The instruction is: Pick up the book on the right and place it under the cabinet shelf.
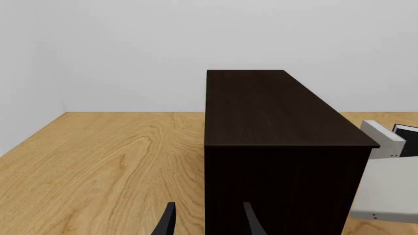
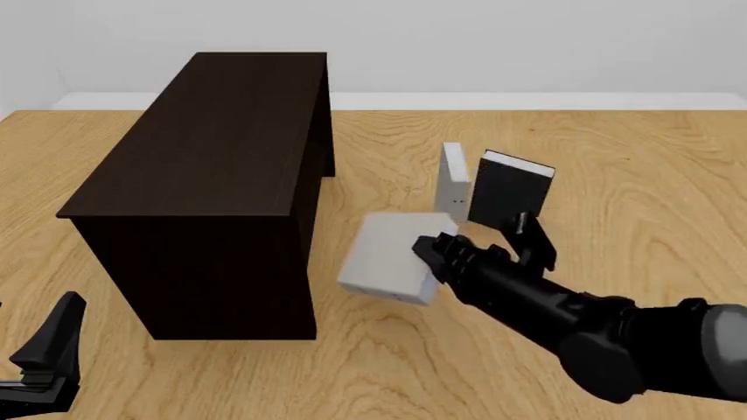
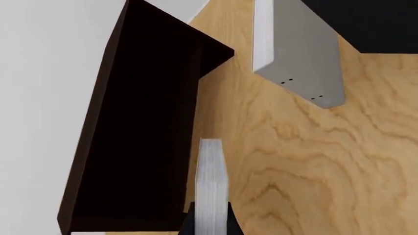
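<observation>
My front camera high behind the arms, looking down across the table (image 2: 653, 157), my left wrist camera low, facing the cabinet (image 1: 281, 147) end close up, my right wrist camera nearer, all 3 sharing the cabinet (image 2: 210, 175).

Even, bright, flat light all around me; sharp rendered views, no glare, blur or edge distortion.

Light grey book (image 2: 386, 258), near-black brown cabinet shelf (image 2: 210, 149), tan woodgrain table (image 2: 607, 140)
</observation>
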Tool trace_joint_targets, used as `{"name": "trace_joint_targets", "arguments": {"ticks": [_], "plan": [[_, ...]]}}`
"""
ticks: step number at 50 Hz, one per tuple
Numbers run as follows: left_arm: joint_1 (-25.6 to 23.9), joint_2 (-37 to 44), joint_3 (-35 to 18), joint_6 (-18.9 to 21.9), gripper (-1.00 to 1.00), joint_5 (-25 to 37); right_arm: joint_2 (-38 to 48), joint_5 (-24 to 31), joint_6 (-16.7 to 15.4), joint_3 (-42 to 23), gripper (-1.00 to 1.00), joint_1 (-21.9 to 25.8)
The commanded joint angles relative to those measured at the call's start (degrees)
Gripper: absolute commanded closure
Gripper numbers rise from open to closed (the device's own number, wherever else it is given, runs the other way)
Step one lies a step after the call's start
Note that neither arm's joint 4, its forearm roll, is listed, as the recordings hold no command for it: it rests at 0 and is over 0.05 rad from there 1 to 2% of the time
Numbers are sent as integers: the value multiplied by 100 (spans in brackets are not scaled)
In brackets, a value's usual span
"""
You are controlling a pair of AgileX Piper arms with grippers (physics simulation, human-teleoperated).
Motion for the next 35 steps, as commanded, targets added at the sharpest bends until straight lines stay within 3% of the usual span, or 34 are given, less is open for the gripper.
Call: {"name": "trace_joint_targets", "arguments": {"ticks": [1, 35], "plan": [[0, 0, 0, 0, -100, 0, 537, -425, 132, -415, 100, 116], [0, 0, 0, 0, -100, 0, 1795, -934, 141, -1226, 100, 302]]}}
